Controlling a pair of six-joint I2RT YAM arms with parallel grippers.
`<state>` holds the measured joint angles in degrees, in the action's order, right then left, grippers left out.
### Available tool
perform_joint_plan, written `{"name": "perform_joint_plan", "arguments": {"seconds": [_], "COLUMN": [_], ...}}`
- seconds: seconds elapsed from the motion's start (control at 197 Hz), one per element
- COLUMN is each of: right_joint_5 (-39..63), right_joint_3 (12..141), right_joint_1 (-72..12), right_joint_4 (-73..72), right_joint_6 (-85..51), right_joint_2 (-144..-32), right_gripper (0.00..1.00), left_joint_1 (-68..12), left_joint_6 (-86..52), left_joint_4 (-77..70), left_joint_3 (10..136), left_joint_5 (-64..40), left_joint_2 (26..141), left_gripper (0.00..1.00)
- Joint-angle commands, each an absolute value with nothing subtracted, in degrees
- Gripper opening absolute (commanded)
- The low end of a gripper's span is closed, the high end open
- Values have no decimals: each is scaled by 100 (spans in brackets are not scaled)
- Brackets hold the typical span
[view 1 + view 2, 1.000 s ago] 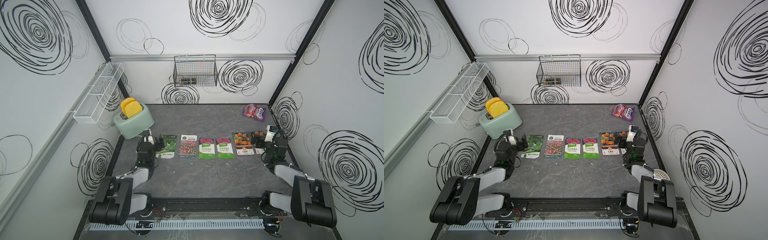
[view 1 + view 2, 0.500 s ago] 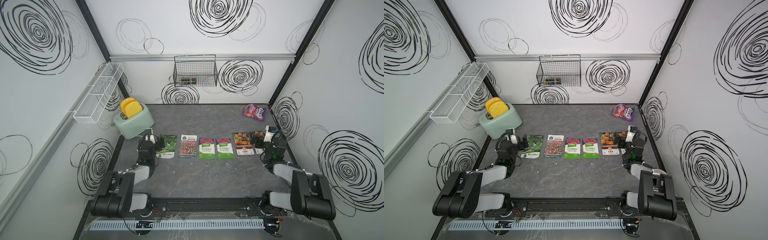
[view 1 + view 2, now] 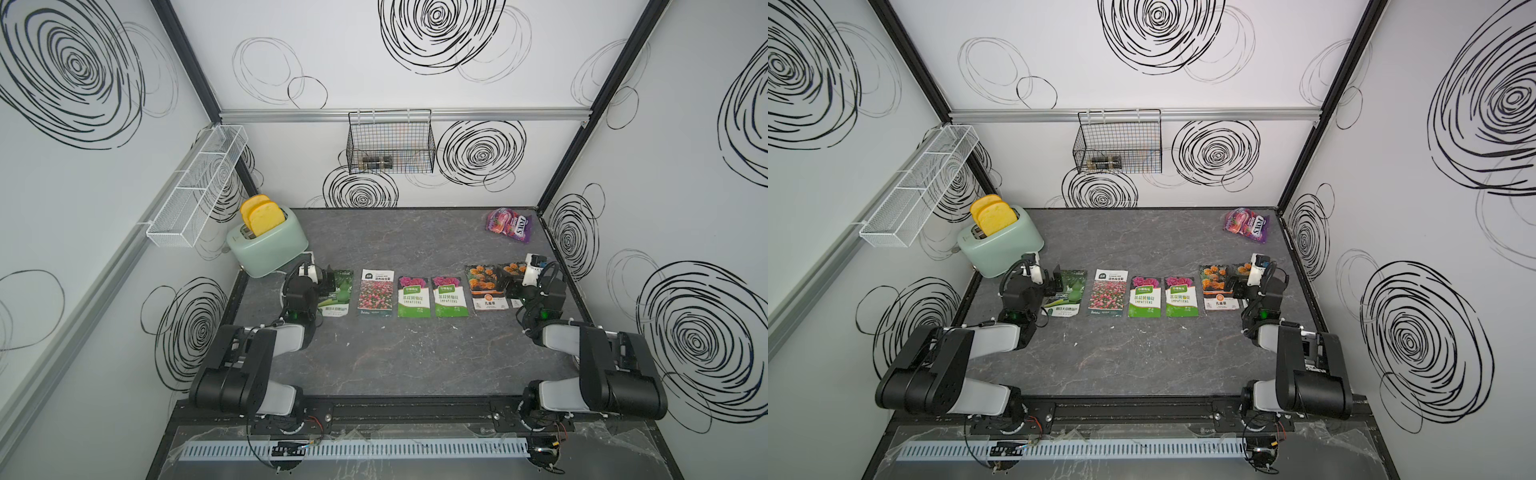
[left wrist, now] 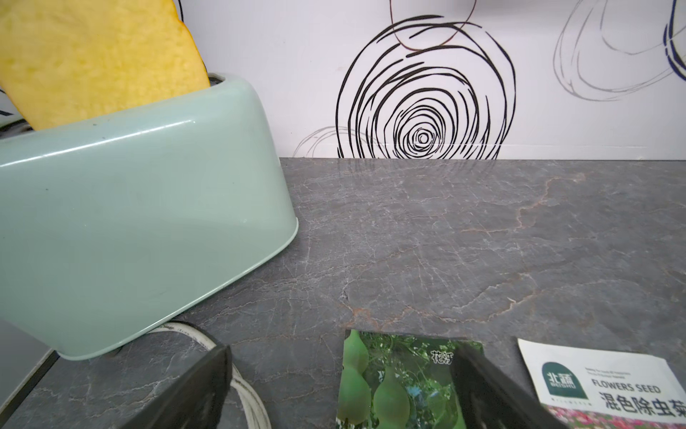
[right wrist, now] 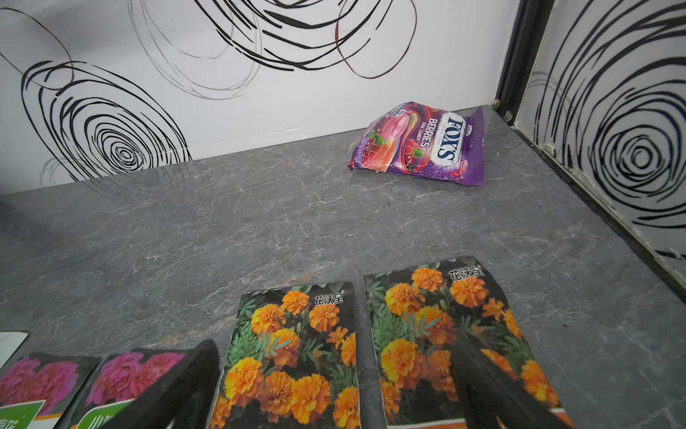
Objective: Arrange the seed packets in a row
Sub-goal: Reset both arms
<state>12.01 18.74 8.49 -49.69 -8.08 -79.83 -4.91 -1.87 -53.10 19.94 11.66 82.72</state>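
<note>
Six seed packets (image 3: pixel 413 297) on the tabletop (image 3: pixel 415 353): one green gourd packet (image 3: pixel 338 293), one red-pink flower packet (image 3: pixel 376 293), two pink impatiens packets (image 3: pixel 449 297), two orange marigold packets (image 5: pixel 297 353). One candy bag (image 3: pixel 509 222), one toaster (image 3: pixel 268 249), two toast slices (image 3: pixel 262 216), one black wire basket (image 3: pixel 390 141) holding perhaps one small dark thing (image 3: pixel 376 162), one white wire rack (image 3: pixel 199 187), two robot arms (image 3: pixel 232 374).

In both top views the left gripper (image 3: pixel 327 284) covers one edge of the green packet (image 3: pixel 341 297), and the right gripper (image 3: pixel 510 286) hides much of the end marigold packet (image 3: pixel 513 270). The dark thing (image 3: pixel 376 162) in the basket (image 3: pixel 430 137) is too small to tell. The left wrist view cuts off the toaster (image 4: pixel 130 223) at one side.
</note>
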Motion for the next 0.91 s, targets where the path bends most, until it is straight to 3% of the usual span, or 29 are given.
{"name": "perform_joint_plan", "arguments": {"seconds": [0.0,0.258,0.486,0.608,0.714,0.906], "right_joint_5": [1122,771,736,646,595,397], "right_joint_3": [1716,1443,1285,870,1426,1554], "right_joint_1": [804,674,557,440,367,167], "right_joint_4": [-5425,-6001,-6424,-7858,-6354,-6348], "right_joint_6": [-711,-652,-531,-313,-381,-176], "right_joint_2": [-7895,-8013,-8116,-8701,-8460,-8608], "right_gripper": [98,98,98,98,98,98], "left_joint_1": [-536,-773,-730,-659,-659,-559], "left_joint_6": [-113,-109,-152,-186,-185,-210], "left_joint_4": [-5879,-6536,-6826,-6601,-6601,-6732], "left_joint_3": [1913,1485,1392,1520,1521,1435], "left_joint_5": [1445,2205,2119,1960,1960,1672], "left_joint_2": [8188,8024,8143,8183,8183,8209], "left_gripper": [96,96,96,96,96,96]}}
